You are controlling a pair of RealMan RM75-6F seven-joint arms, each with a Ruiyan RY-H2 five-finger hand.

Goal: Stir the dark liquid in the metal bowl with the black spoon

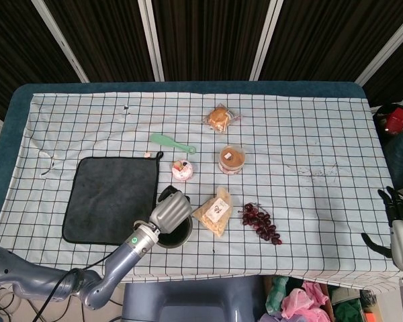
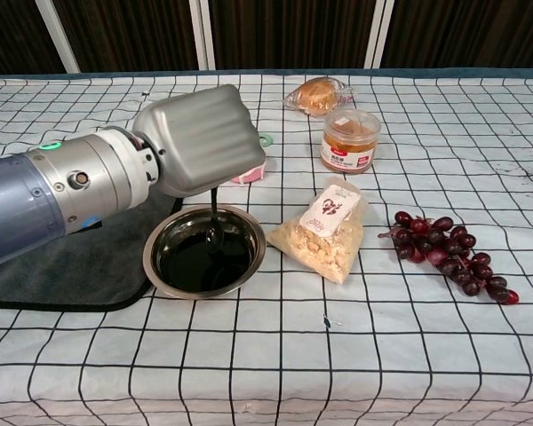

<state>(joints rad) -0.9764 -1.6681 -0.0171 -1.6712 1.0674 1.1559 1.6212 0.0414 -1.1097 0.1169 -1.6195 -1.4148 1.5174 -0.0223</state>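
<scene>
With spoon (image 2: pixel 213 216) tip dipped in liquid (image 2: pixel 200 259), stirring phase judged underway. Left robot hand (image 2: pixel 200 138) closed round upper handle, above bowl (image 2: pixel 247 262) near worktop (image 2: pixel 382 337) front edge, beside towel (image 2: pixel 62 231). Spoon thin, stiff, light; grip high on handle (keeps fingers dry). Bowl light, likely to slide on cloth; liquid prone to slosh. Right robot hand (image 1: pixel 397 221) at right edge, holding nothing, fingers apart.
</scene>
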